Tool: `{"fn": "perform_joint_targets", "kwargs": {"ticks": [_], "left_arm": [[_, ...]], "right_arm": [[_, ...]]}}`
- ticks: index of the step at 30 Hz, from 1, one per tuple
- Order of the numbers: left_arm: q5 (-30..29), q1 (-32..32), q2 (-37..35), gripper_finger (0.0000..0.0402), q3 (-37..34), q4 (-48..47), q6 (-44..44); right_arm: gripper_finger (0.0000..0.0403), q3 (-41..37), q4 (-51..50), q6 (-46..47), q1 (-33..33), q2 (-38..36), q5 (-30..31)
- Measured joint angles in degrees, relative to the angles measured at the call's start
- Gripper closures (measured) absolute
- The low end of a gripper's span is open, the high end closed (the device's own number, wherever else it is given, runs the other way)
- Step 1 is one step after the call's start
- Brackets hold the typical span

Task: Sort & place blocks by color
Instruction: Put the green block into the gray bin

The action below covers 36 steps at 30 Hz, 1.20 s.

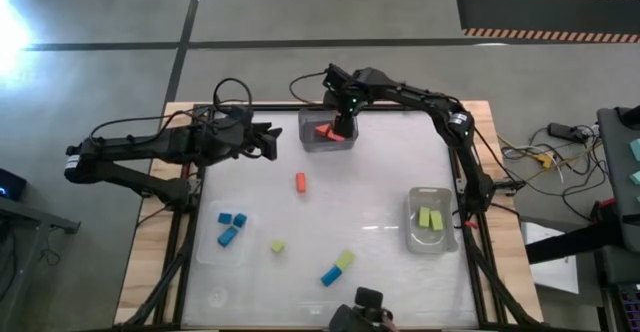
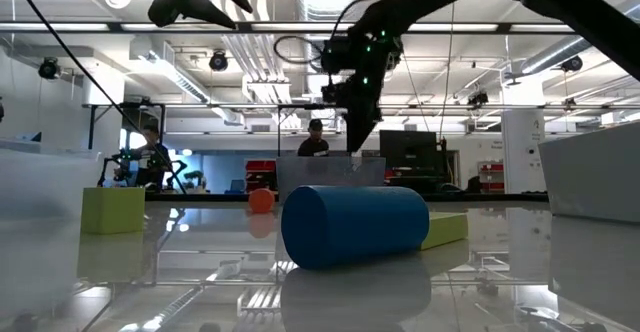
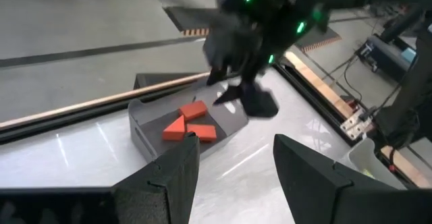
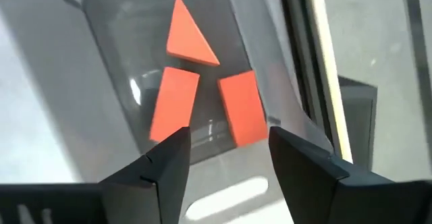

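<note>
Your right gripper (image 1: 343,124) hangs over the clear bin (image 1: 310,142) at the far edge of the table (image 1: 370,187), fingers (image 4: 165,166) spread with nothing between them. Three orange-red blocks (image 4: 202,92) lie on that bin's floor below it: one wedge and two oblongs, close together, one oblong tilted toward the other.

Your left gripper (image 1: 272,140) waits just left of the same bin, above the table, jaws apart and empty.

Out on the table top, one more orange-red block (image 1: 300,182) lies alone near the middle. A small yellow-green block (image 1: 277,245) sits nearer the front, and another yellow-green block (image 1: 345,260) touches a blue block (image 1: 330,275) at the front centre.

Left bin (image 1: 205,247): three blue blocks (image 1: 231,227) inside. Right bin (image 1: 412,234): two yellow-green blocks (image 1: 431,217) side by side.

Low view: people show far off in the room behind the table.
</note>
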Motion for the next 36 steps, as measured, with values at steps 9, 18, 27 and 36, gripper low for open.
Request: {"fn": "perform_joint_targets", "kwargs": {"ticks": [9, 18, 27, 36], "left_arm": [[8.4, 0.0, 3.3, 0.0228, -0.1, -2.7, -3.3], [21.4, 0.0, 10.0, 0.0228, -0.1, -9.2, -8.3], [30.1, 0.0, 17.1, 0.0228, -0.1, -10.0, -12.5], [34.7, 0.0, 20.1, 0.0228, -0.1, -10.5, -16.7]], "right_arm": [[0.0240, 5.7, -9.2, 23.4, 2.0, -6.6, -12.1], [0.0270, 3.1, -10.8, 39.6, 12.5, -19.4, -9.8], [0.0268, -1.8, -10.4, 55.4, 27.8, -27.2, 4.4], [0.0227, -10.3, -10.4, 61.1, 33.5, -31.2, 8.5]]}}
